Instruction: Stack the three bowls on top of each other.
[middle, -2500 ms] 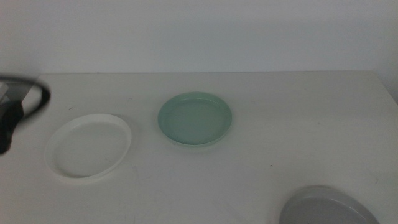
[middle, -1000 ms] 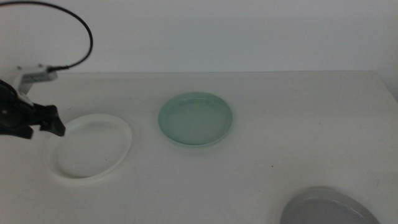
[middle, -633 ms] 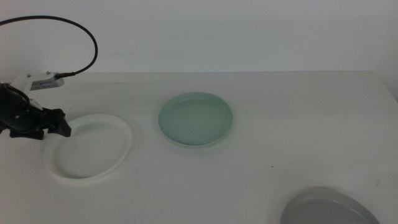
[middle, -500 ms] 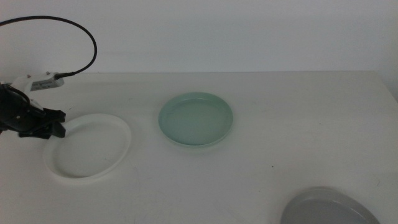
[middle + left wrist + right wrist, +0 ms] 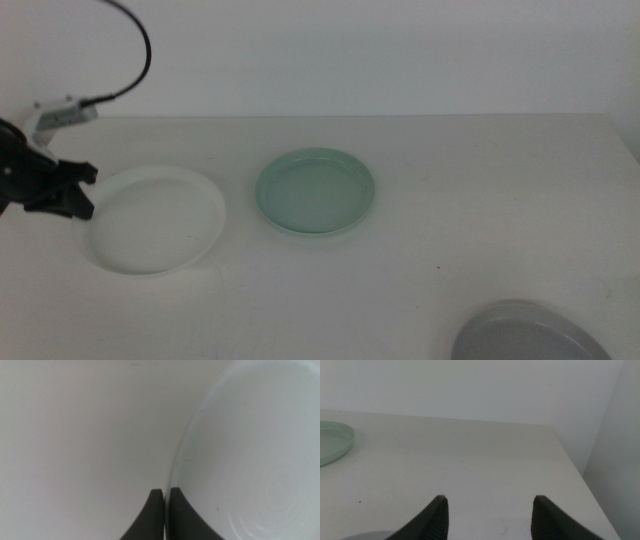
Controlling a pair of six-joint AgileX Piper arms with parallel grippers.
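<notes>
Your left gripper (image 5: 75, 195) sits at the 9 o'clock edge of the white bowl (image 5: 150, 220), jaws pinched onto its rim. In the left wrist view the two dark jaws are pressed nearly together with the bowl's thin rim between them (image 5: 165, 510); the white bowl (image 5: 250, 460) fills the right-hand part of that view, one jaw inside the rim, one outside. The bowl looks tilted in the middle view, its gripped side raised, though you can't confirm from these frames whether the far edge touches the table (image 5: 450, 200).

Mint green bowl (image 5: 315, 192) lies flat at roughly table centre, at 3 o'clock from the white one, near it but apart. You also catch its rim at the edge of the right wrist view (image 5: 332, 440).

Grey bowl (image 5: 525, 335) is at 5 o'clock from the mint one, well apart, partly cut off by the bottom edge of the middle view.

Your right gripper (image 5: 490, 515) is out of the middle view, waiting over the table's right side with jaws spread wide, nothing between them. The pale curve near its jaws is too little to identify.
</notes>
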